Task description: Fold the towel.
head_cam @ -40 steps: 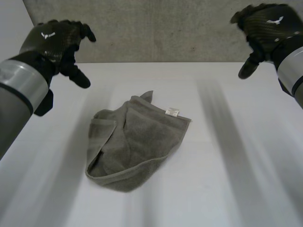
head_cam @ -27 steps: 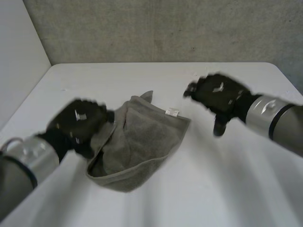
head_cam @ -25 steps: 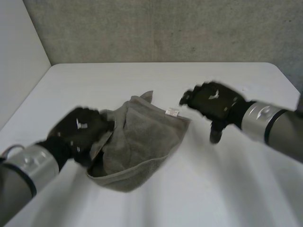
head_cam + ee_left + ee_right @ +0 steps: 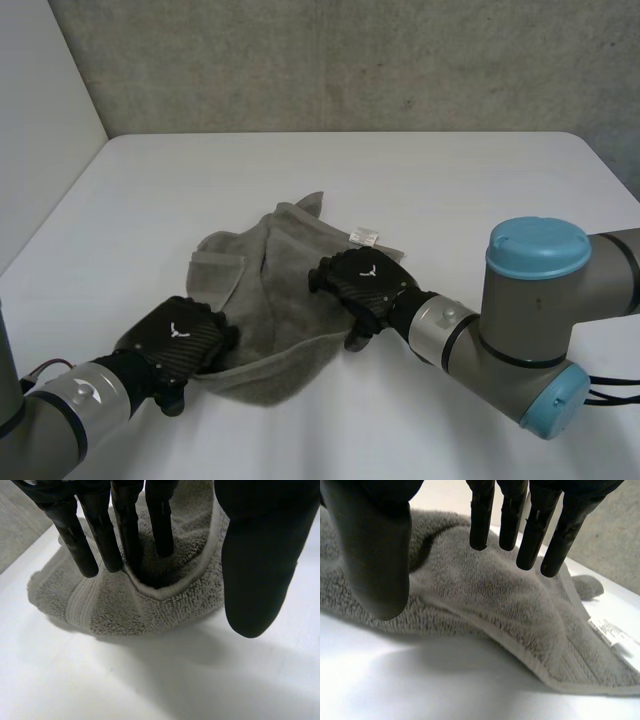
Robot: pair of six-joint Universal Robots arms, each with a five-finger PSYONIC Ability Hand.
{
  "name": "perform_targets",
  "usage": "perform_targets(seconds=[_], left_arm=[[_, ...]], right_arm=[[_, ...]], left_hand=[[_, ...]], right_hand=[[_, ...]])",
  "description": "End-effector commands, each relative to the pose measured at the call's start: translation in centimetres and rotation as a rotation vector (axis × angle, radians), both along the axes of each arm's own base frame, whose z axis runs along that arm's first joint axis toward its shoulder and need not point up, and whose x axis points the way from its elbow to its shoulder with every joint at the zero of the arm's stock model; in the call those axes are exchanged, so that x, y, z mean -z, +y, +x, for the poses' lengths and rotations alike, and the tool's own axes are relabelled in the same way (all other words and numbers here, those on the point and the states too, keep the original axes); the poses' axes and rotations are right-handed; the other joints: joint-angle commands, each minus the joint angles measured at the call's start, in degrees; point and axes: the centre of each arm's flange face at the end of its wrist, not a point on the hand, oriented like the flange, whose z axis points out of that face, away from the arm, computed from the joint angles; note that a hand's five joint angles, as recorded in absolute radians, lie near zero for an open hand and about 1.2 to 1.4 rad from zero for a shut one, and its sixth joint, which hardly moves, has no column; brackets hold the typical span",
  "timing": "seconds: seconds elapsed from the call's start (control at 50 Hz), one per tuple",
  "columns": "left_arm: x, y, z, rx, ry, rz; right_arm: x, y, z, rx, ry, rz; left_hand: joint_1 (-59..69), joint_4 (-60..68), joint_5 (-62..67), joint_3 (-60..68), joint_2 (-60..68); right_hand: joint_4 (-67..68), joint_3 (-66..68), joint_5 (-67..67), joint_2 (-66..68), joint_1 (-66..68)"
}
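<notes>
A grey towel [image 4: 285,280] lies crumpled in a loose heap on the middle of the white table [image 4: 460,180], with a white label [image 4: 364,237] at its far right corner. My left hand [image 4: 180,345] is low at the towel's near left edge; its straight fingers [image 4: 102,535] reach onto a fold of the towel [image 4: 115,605], the thumb [image 4: 260,560] apart over bare table. My right hand [image 4: 365,280] rests over the towel's right edge. Its fingers [image 4: 535,535] hover straight above the towel [image 4: 510,610], the thumb [image 4: 375,545] spread wide, the label [image 4: 610,630] beyond. Both hands are open.
A grey concrete wall [image 4: 350,60] rises behind the table's far edge, and a white panel [image 4: 40,110] stands at the left. Bare table surrounds the towel on all sides. My right arm's blue-capped wrist [image 4: 535,250] sits low at the right.
Both hands have come down from high at the table's far corners to the towel, the left to its near left edge, the right to its right edge. The towel has hardly shifted.
</notes>
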Motion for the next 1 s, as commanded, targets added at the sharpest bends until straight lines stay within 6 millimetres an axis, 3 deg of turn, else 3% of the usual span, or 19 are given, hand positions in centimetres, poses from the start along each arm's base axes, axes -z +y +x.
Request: perform_targets(seconds=[0.02, 0.34, 0.46, 0.5, 0.56, 0.6, 0.62, 0.66, 0.68, 0.7, 0.72, 0.74, 0.76, 0.78, 0.8, 0.82, 0.86, 0.9, 1.0], left_arm=[[1.0, -0.7, -0.3, 0.002, -0.002, -0.002], [1.1, -1.9, -0.7, 0.006, 0.013, -0.063], [0.4, -2.6, -1.0, 0.011, 0.024, -0.096], [0.0, -3.0, -1.2, 0.011, 0.028, -0.114], [-0.9, -3.6, -1.6, 0.02, 0.042, -0.152], [-1.6, -3.9, -2.0, 0.031, 0.053, -0.186], [-2.5, -4.5, -2.6, 0.043, 0.068, -0.232], [-3.7, -5.3, -3.2, 0.057, 0.09, -0.305], [-5.5, -6.5, -4.0, 0.066, 0.122, -0.405], [-5.5, -6.5, -4.0, 0.066, 0.122, -0.406], [-8.0, -8.0, -4.8, 0.058, 0.169, -0.533], [-11.0, -9.5, -5.4, 0.028, 0.22, -0.677], [-11.0, -9.5, -5.4, 0.028, 0.221, -0.678], [-14.4, -10.8, -6.0, -0.025, 0.29, -0.825], [-17.8, -11.3, -6.5, -0.083, 0.385, -0.955], [-17.9, -11.4, -6.5, -0.084, 0.386, -0.957], [-23.3, -11.5, -6.7, -0.186, 0.605, -1.125], [-24.9, -11.5, -6.5, -0.218, 0.697, -1.168], [-23.6, -11.1, -6.8, -0.215, 0.733, -1.107]], right_arm=[[1.2, -0.1, 0.1, 0.008, 0.028, 0.015], [2.2, -0.7, 0.3, -0.007, 0.069, -0.023], [3.1, -1.9, 0.9, 0.009, 0.076, -0.026], [2.9, -2.6, 1.2, 0.015, 0.065, -0.043], [2.2, -3.0, 1.4, 0.023, 0.049, -0.057], [-0.7, -4.5, 1.4, 0.066, 0.005, -0.14], [-0.7, -4.5, 1.4, 0.066, 0.005, -0.14], [-6.9, -6.5, 1.1, 0.171, -0.077, -0.314], [-6.9, -6.5, 1.1, 0.172, -0.077, -0.315], [-10.5, -7.5, 0.6, 0.244, -0.139, -0.425], [-10.6, -7.5, 0.6, 0.245, -0.14, -0.427], [-14.3, -8.3, 0.1, 0.313, -0.219, -0.544], [-18.4, -8.6, -0.7, 0.375, -0.322, -0.672], [-18.5, -8.6, -0.7, 0.376, -0.323, -0.673], [-22.2, -8.6, -1.8, 0.44, -0.417, -0.796], [-24.8, -8.5, -2.8, 0.479, -0.483, -0.881], [-26.2, -8.2, -3.3, 0.493, -0.516, -0.924], [-26.5, -8.1, -3.4, 0.49, -0.514, -0.93], [-24.9, -7.8, -3.3, 0.428, -0.441, -0.86]], left_hand=[[12.2, 12.3, 12.2, 12.3, 12.3], [35.1, 35.2, 35.2, 35.2, 35.2], [51.5, 51.6, 51.6, 51.6, 51.6], [51.6, 51.7, 51.6, 51.7, 51.7], [51.6, 51.7, 51.6, 51.7, 51.7], [51.6, 51.7, 51.6, 51.7, 51.7], [51.6, 51.7, 51.6, 51.7, 51.7], [51.6, 51.7, 51.6, 51.7, 51.7], [51.6, 51.7, 51.6, 51.7, 51.7], [51.6, 51.7, 51.6, 51.7, 51.7], [51.6, 51.7, 51.6, 51.7, 51.7], [51.6, 51.7, 51.6, 51.7, 51.7], [51.6, 51.7, 51.6, 51.7, 51.7], [51.6, 51.7, 51.6, 51.7, 51.7], [51.6, 51.7, 51.6, 51.7, 51.7], [51.6, 51.7, 51.6, 51.7, 51.7], [51.6, 51.7, 51.6, 51.7, 51.7], [51.6, 51.7, 51.6, 51.7, 51.7], [51.6, 51.7, 51.6, 51.7, 51.7]], right_hand=[[1.6, 1.5, 1.0, 1.9, 1.8], [4.6, 4.5, 4.0, 4.9, 4.8], [23.8, 23.7, 23.2, 24.1, 24.0], [41.2, 41.1, 40.6, 41.5, 41.4], [52.7, 52.6, 52.1, 53.0, 52.8], [52.7, 52.6, 52.1, 53.0, 52.8], [52.7, 52.6, 52.1, 53.0, 52.8], [52.7, 52.6, 52.1, 53.0, 52.8], [52.7, 52.6, 52.1, 53.0, 52.8], [52.7, 52.6, 52.1, 53.0, 52.8], [52.7, 52.6, 52.1, 53.0, 52.8], [52.7, 52.6, 52.1, 53.0, 52.8], [52.7, 52.6, 52.1, 53.0, 52.8], [52.7, 52.6, 52.1, 53.0, 52.8], [52.7, 52.6, 52.1, 53.0, 52.8], [52.7, 52.6, 52.1, 53.0, 52.8], [52.7, 52.6, 52.1, 53.0, 52.8], [52.7, 52.6, 52.1, 53.0, 52.8], [52.7, 52.6, 52.1, 53.0, 52.8]])
